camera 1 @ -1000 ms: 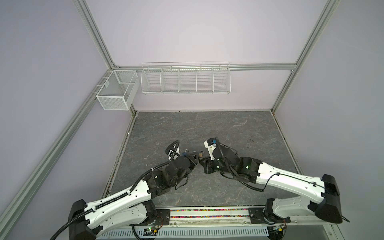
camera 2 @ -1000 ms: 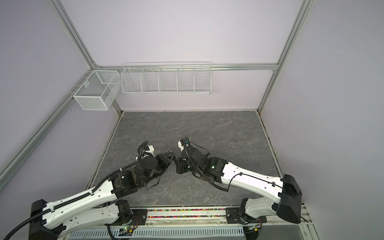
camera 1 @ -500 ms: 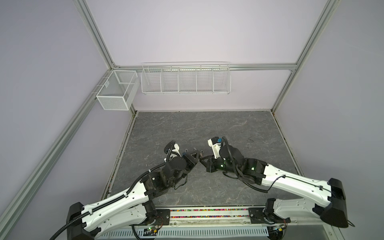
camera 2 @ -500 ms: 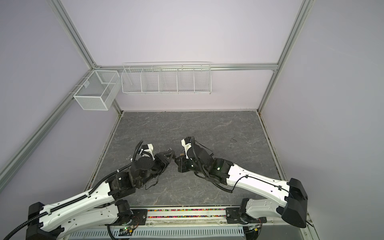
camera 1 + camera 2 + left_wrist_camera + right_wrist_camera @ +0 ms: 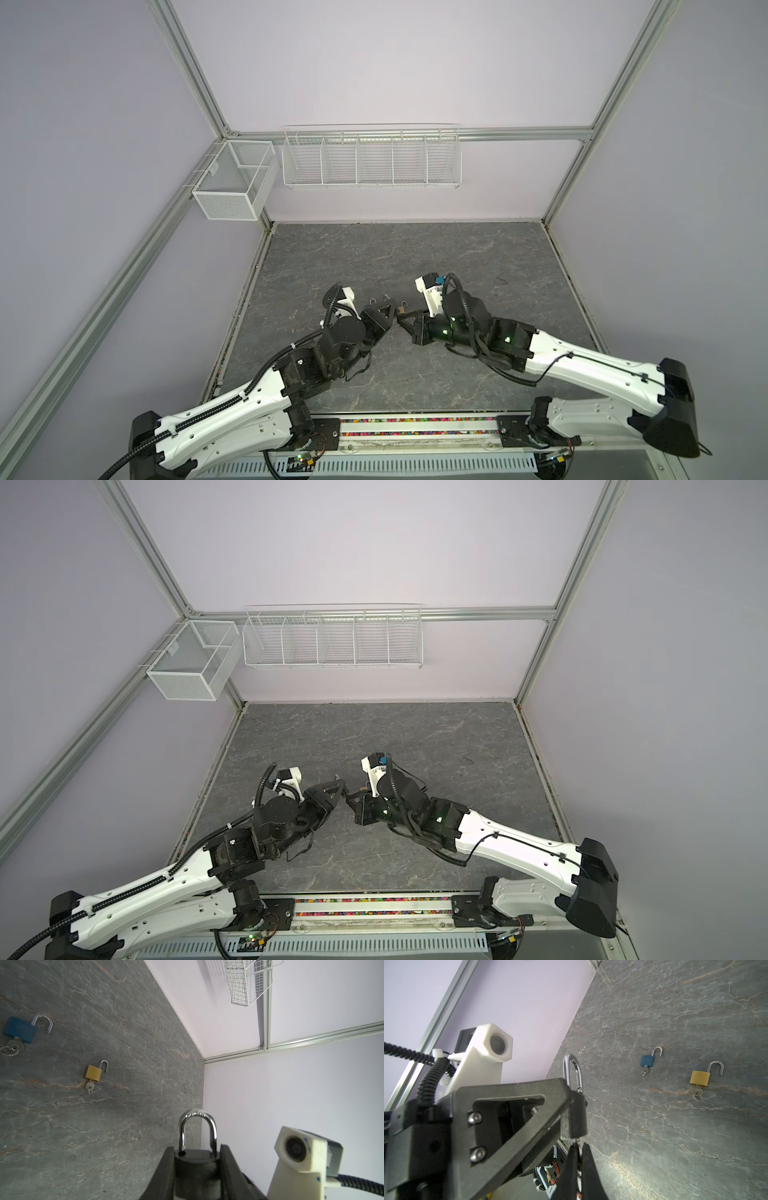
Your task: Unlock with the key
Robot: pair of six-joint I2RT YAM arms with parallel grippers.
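Your cell has 3 plain lilac walls, the far wall, the left wall and the right wall, edged by silver metal rails. On the far wall you see a white wire rack with 5 compartments. Just beside it, in the far left corner, a white mesh box hangs on the left wall. The floor is dark grey with pale stone veins, evenly lit.

white arm shells, black joints, ribbed cables, silver screws on left claw.
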